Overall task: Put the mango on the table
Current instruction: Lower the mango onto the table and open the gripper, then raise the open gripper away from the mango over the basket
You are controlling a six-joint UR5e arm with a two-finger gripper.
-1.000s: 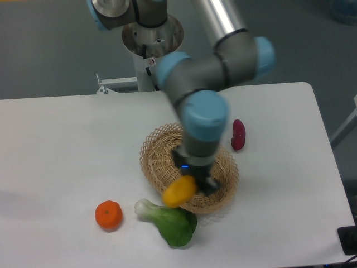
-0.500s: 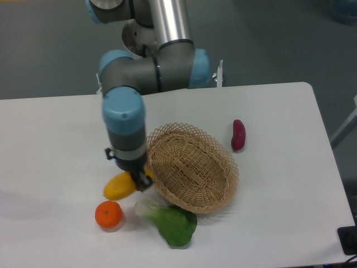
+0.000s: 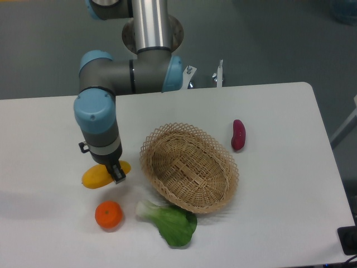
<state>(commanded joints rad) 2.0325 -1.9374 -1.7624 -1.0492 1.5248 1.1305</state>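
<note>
Now jaws closed on mango [image 3: 98,175], low over table [image 3: 44,139], left of basket [image 3: 189,167].

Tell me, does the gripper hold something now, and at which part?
The mango: the gripper sits over its right end, above the table. The fingers are mostly hidden, but the mango is held.

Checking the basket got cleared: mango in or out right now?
Out. The mango is left of the wicker basket, over the white table, at the gripper. Cannot tell whether it rests on the table.
</note>
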